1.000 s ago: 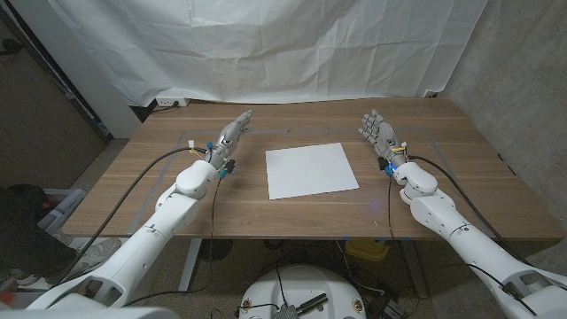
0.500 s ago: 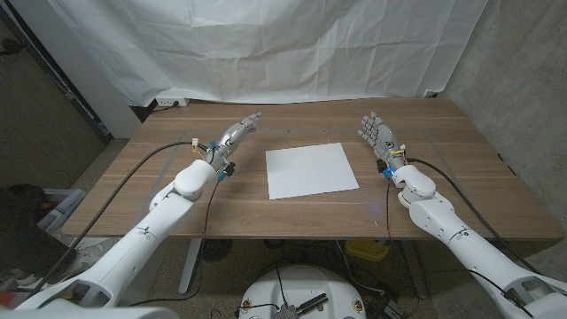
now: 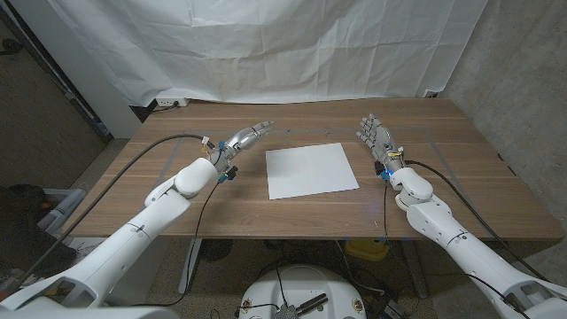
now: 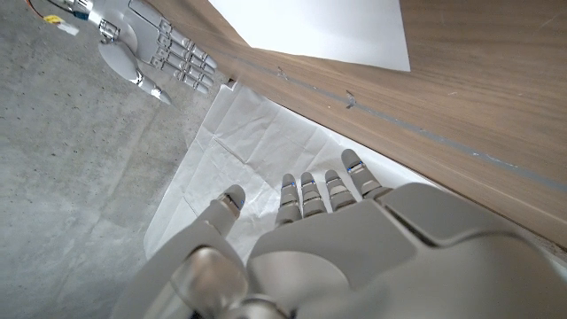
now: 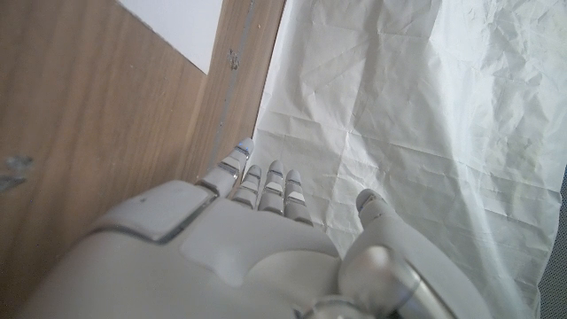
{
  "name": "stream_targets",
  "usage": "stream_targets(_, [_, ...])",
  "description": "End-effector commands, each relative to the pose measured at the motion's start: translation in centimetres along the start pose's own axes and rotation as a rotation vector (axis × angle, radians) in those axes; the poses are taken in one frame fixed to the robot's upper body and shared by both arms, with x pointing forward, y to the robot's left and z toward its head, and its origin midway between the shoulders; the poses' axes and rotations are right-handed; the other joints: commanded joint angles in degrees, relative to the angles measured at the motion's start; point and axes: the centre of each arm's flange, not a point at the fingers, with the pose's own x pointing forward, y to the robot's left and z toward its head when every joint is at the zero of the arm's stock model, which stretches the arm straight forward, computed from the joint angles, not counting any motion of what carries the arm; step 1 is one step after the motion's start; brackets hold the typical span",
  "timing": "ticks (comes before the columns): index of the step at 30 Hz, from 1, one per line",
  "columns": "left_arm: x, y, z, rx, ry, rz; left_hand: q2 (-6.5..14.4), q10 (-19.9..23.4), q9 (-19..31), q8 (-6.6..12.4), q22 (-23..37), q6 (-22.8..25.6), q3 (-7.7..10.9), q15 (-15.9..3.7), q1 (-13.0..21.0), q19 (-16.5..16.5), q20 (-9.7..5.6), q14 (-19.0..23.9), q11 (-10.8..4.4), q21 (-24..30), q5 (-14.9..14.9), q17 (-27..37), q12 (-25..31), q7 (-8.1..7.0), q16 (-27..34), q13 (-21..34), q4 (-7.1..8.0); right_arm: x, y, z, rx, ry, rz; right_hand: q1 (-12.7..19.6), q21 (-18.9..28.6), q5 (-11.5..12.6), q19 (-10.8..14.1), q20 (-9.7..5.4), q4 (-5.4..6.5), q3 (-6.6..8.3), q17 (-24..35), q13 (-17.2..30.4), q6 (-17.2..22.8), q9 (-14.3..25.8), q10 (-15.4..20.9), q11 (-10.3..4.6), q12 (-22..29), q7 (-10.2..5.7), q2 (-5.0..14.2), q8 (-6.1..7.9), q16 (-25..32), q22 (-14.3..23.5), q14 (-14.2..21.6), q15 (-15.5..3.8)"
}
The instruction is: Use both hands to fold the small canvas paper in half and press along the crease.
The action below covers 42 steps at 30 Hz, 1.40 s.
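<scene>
A white sheet of canvas paper lies unfolded on the wooden table, near its middle. My left hand hovers just beyond the sheet's far left corner, fingers stretched out and together, holding nothing. My right hand stands to the right of the sheet, fingers up and spread, holding nothing. In the left wrist view the paper shows past my left hand, with my right hand beyond it. The right wrist view catches a corner of the paper past my right hand.
A creased white cloth backdrop hangs behind the table's far edge. A power strip lies at the far left corner. Cables run along both arms. Bare wood surrounds the sheet on all sides.
My left hand has swung right and leaned toward the sheet's far left corner, fingers stretching forward. My right hand has barely shifted.
</scene>
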Motion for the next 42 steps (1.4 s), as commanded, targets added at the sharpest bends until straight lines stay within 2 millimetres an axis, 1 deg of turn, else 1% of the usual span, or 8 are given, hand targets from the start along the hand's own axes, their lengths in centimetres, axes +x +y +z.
stream_targets(1, [0.0,-1.2,1.4,0.159,-0.017,-0.105,2.39,0.56,0.27,-0.05,0.20,0.86,0.62,0.10,0.26,-0.18,0.40,0.44,-0.26,-0.11,-0.05,0.07,0.23,-0.15,0.08,0.21,-0.12,-0.2,0.2,-0.2,-0.004,-0.002,-0.011,0.52,0.35,0.19,0.50,0.22,-0.38,0.14,-0.07,0.26,0.53,0.18,0.38,-0.16,0.29,-0.13,0.07,0.29,0.32,0.26,0.49,0.17])
stream_targets(5, [-0.1,-1.6,1.9,0.210,-0.027,-0.129,2.41,1.42,0.29,0.14,0.20,2.23,0.95,-0.03,0.55,-0.07,0.55,0.71,-0.63,-0.29,-0.14,0.04,0.34,-0.50,0.00,0.21,-0.33,-0.3,0.3,-0.3,-0.002,-0.002,-0.012,0.58,0.35,0.16,0.52,0.24,-0.49,0.12,-0.09,0.26,0.56,0.18,0.41,-0.21,0.28,-0.11,0.14,0.28,0.32,0.26,0.49,0.16])
stream_targets(9, [-0.5,-1.9,2.3,0.258,-0.035,-0.155,2.41,2.86,0.32,0.37,0.22,4.25,1.42,-0.31,0.90,-0.35,1.70,0.91,-0.88,-0.73,-0.28,0.04,0.54,-0.61,-0.15,0.22,-0.53,-0.3,0.4,-0.4,-0.001,-0.002,-0.013,0.65,0.34,0.13,0.52,0.24,-0.61,0.11,-0.11,0.25,0.60,0.18,0.45,-0.25,0.28,-0.12,0.19,0.27,0.32,0.26,0.49,0.15])
stream_targets(14, [-1.0,-2.4,2.7,0.304,-0.042,-0.183,2.37,4.37,0.33,0.57,0.25,6.05,1.75,-0.57,1.10,-0.36,2.25,1.34,-0.98,-1.01,-0.40,0.04,0.81,-0.69,-0.15,0.23,-0.61,-0.2,0.6,-0.4,-0.003,-0.002,-0.012,0.70,0.33,0.11,0.52,0.22,-0.70,0.10,-0.13,0.25,0.59,0.18,0.45,-0.22,0.26,-0.08,0.23,0.25,0.31,0.26,0.47,0.18])
stream_targets(22, [-2.0,-2.9,2.9,0.350,-0.050,-0.200,2.26,7.83,0.38,0.95,0.29,9.84,2.42,-0.90,1.47,-0.07,2.74,2.45,-1.38,-1.49,-0.61,0.00,1.44,-0.10,-0.10,0.29,-0.82,0.0,1.0,-0.5,-0.007,0.005,-0.005,0.77,0.32,0.07,0.53,0.23,-0.85,0.07,-0.14,0.25,0.62,0.18,0.45,-0.22,0.23,-0.05,0.33,0.23,0.32,0.26,0.47,0.13])
stream_targets(26, [-2.3,-3.3,2.9,0.376,-0.046,-0.217,2.04,8.84,0.39,1.01,0.30,11.19,2.63,-1.39,1.64,0.28,2.59,3.42,-1.69,-1.60,-0.71,-0.04,1.53,-0.42,0.06,0.31,-1.03,0.1,1.1,-0.6,-0.013,0.009,-0.003,0.79,0.32,0.04,0.53,0.22,-0.93,0.04,-0.14,0.25,0.60,0.18,0.41,-0.19,0.19,-0.04,0.39,0.21,0.33,0.26,0.49,0.16])
stream_targets(36, [-2.7,-4.3,2.6,0.417,-0.028,-0.275,1.79,9.57,0.41,0.72,0.31,12.48,2.90,-1.74,1.75,1.38,2.46,4.45,-1.36,-1.60,-0.84,-0.04,1.28,-0.43,0.05,0.33,-1.20,0.5,1.4,-0.7,-0.018,0.013,0.001,0.80,0.30,-0.03,0.52,0.20,-1.06,-0.03,-0.12,0.26,0.62,0.18,0.46,-0.18,0.18,-0.10,0.54,0.18,0.35,0.26,0.46,0.16])
stream_targets(42, [-2.9,-5.0,2.4,0.439,-0.020,-0.304,1.59,9.40,0.39,0.60,0.31,13.13,2.98,-1.98,1.80,1.58,2.42,4.47,-1.63,-1.73,-0.89,-0.05,0.95,-1.04,-0.12,0.31,-1.36,0.5,1.3,-0.9,-0.016,0.015,-0.001,0.85,0.30,-0.06,0.54,0.20,-1.17,-0.06,-0.14,0.26,0.63,0.19,0.48,-0.24,0.17,-0.10,0.59,0.17,0.35,0.26,0.46,0.14])
